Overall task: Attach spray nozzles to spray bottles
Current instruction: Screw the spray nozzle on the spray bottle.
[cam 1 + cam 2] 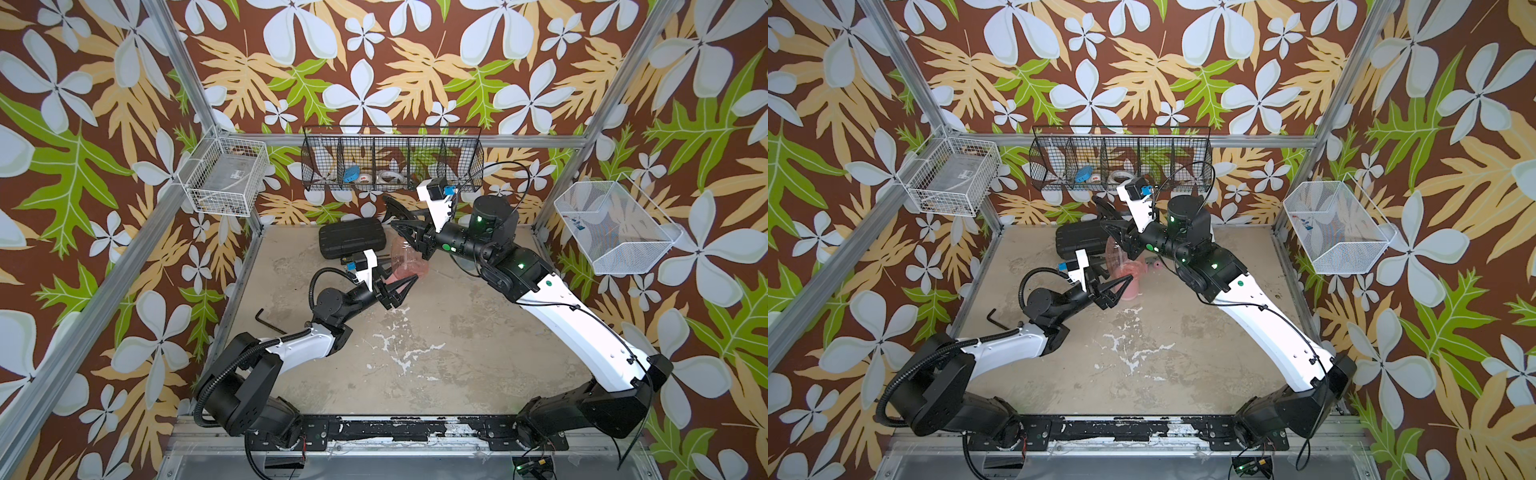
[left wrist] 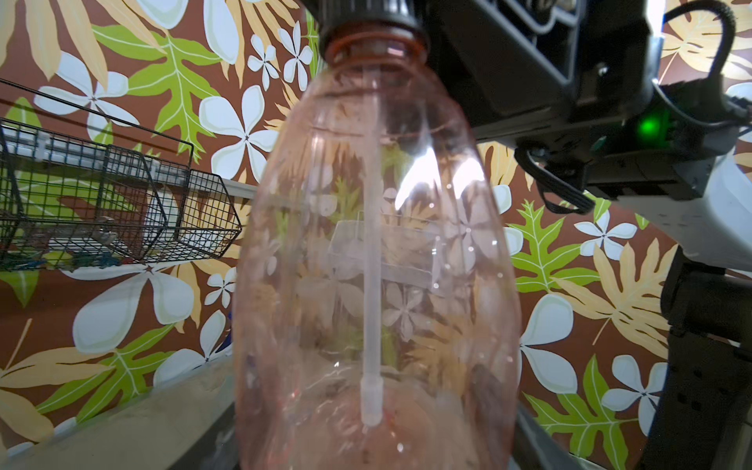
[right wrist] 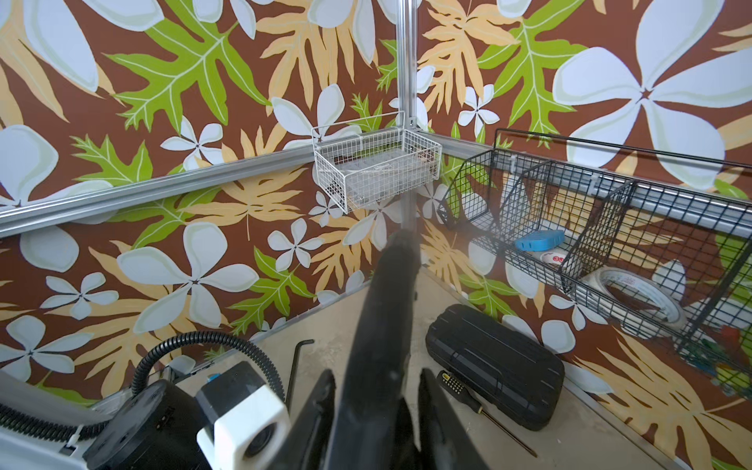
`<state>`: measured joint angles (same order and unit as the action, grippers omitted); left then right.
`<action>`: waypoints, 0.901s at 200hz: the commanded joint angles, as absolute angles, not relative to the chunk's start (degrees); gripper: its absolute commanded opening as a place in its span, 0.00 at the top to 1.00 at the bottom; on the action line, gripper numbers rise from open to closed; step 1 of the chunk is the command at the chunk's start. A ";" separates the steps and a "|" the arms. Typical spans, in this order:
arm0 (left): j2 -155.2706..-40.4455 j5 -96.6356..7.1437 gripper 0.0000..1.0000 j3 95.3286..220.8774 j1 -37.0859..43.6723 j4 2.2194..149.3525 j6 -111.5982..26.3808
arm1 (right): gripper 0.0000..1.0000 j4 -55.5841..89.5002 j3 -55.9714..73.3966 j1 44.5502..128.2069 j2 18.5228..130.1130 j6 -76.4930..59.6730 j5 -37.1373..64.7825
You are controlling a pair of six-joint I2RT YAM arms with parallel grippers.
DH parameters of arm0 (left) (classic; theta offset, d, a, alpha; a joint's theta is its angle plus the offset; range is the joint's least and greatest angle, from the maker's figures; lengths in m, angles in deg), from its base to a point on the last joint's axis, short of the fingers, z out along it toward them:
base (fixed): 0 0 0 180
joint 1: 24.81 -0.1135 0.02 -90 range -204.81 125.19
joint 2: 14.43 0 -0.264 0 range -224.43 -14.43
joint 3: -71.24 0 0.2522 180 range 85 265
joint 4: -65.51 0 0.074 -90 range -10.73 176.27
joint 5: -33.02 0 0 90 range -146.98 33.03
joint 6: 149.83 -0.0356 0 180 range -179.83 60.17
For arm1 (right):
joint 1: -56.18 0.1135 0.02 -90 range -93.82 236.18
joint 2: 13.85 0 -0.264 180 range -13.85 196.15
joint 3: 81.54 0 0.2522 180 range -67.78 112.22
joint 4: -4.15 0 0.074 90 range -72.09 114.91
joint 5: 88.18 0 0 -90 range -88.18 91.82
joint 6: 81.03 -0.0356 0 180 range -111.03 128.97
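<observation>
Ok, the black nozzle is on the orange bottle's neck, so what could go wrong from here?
The left claw grips the orange-red bottle low down, so twisting at the neck may spin or buckle it. The black nozzle, held by the right claw, could seat its collar crooked and cross-thread. The black ribbed case lies well below, so swinging should not bump it.

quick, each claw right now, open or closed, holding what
left claw: closed on the orange-red bottle
right claw: closed on the black nozzle

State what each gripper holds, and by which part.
The left gripper holds the orange-red bottle low on its body; the right gripper holds the black nozzle by its head.
</observation>
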<state>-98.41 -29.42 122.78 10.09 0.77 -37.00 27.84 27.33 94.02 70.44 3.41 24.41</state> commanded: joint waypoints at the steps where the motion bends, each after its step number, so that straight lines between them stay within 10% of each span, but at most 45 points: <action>1: -97.61 -19.39 0.51 123.66 10.01 -7.48 -39.82 | 1.00 30.15 26.18 93.44 70.64 4.91 23.90; 180: -94.58 -34.20 0.56 127.04 7.89 -3.92 -45.21 | 1.00 25.53 12.90 94.79 69.16 2.81 10.36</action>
<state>-95.16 -28.44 125.47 7.64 14.67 -40.30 11.49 13.26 93.82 67.34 3.91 14.82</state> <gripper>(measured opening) 0.714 0.323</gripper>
